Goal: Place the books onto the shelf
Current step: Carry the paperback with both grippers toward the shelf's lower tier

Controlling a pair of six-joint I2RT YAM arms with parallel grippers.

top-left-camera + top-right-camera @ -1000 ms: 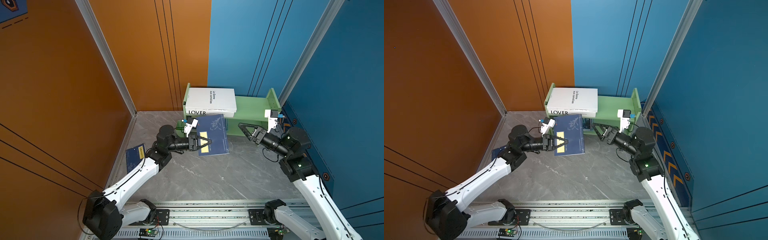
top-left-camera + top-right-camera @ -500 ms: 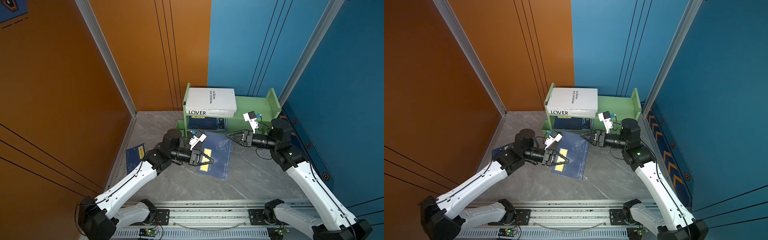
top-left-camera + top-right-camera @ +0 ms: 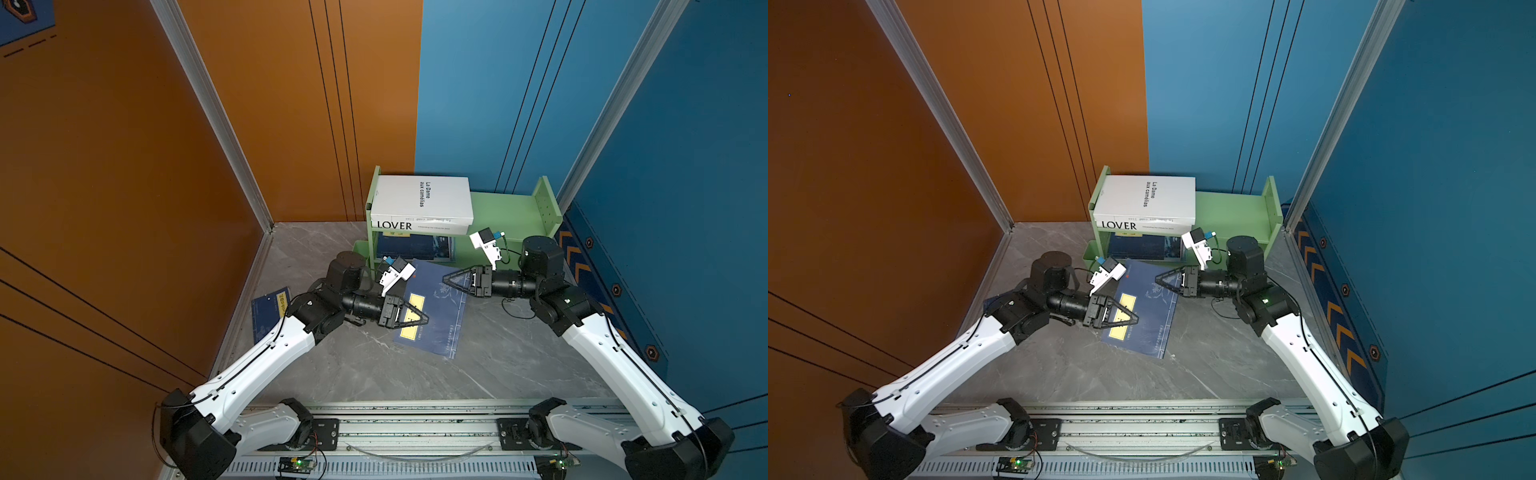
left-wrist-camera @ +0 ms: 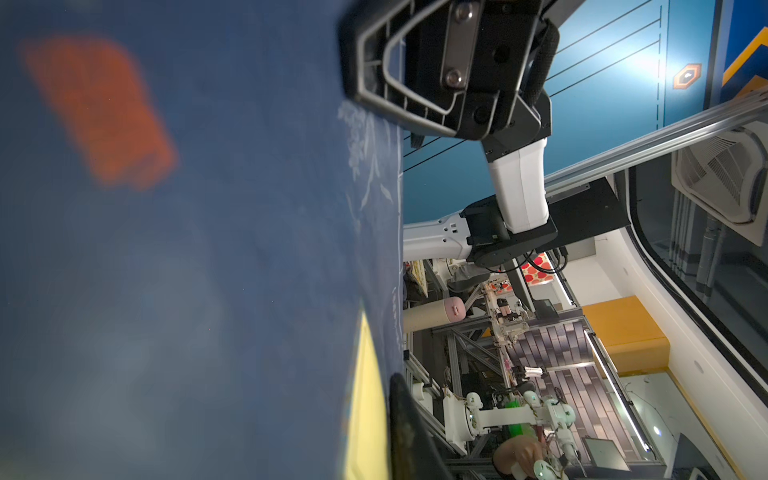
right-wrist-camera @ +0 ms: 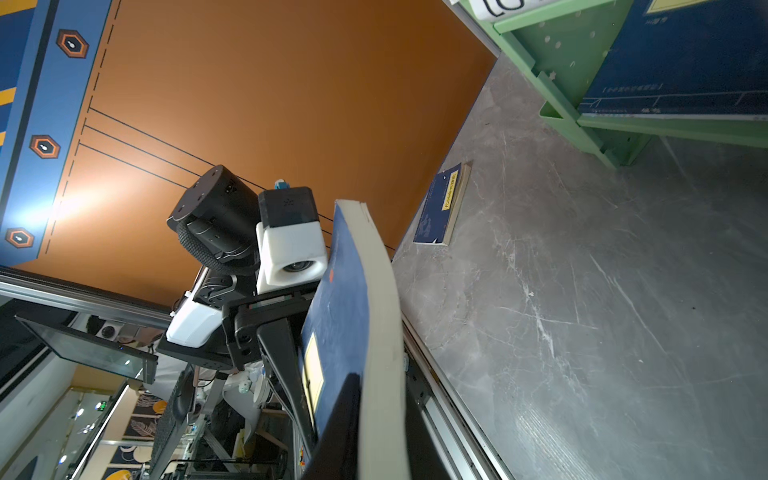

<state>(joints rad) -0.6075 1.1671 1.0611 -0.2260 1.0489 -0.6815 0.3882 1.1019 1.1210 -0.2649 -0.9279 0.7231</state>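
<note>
Both top views: navy book (image 3: 442,328) hangs tilted just in front of the shelf (image 3: 511,216), left gripper (image 3: 424,320) straddling its label edge, right gripper (image 3: 446,279) on the far edge. Left wrist: cover fills the left half of the shot, can't tell if that one's pinching. Right wrist: book's clamped between the right gripper's fingers (image 5: 345,419).

Grey bench (image 3: 498,365) carries the green shelf (image 3: 507,216) and one navy book (image 3: 266,316); white books (image 3: 419,199) top the shelf.
</note>
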